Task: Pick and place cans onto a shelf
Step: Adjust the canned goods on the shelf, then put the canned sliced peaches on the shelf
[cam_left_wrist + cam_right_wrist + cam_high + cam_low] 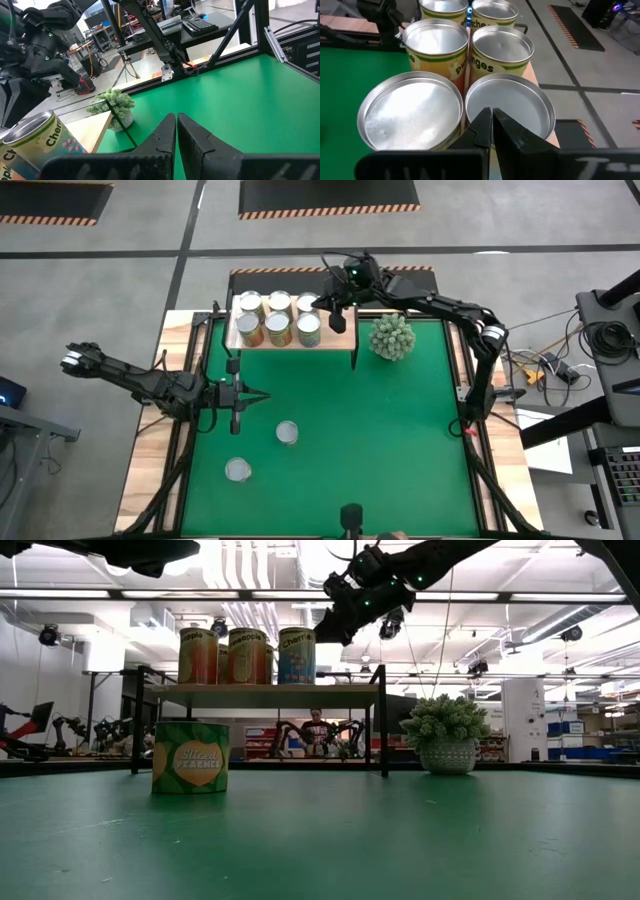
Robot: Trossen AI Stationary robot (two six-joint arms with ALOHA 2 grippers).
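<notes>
six cans [278, 319] stand packed in two rows on the shelf [335, 348], filling its left part; its right part is bare wood. the right gripper [337, 320] hangs just above the can nearest that bare part, fingers closed, holding nothing. in the low view only three shelf cans show fully, the back row mostly hidden. two more cans [287, 432] sit well apart on the open mat [400, 440]. the left gripper [238, 394], closed and empty, hovers at the mat's left side. a plant [391, 337] stands beside the shelf.

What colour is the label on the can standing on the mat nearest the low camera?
Green, with an orange-yellow oval; the can shows best in the low view.
</notes>
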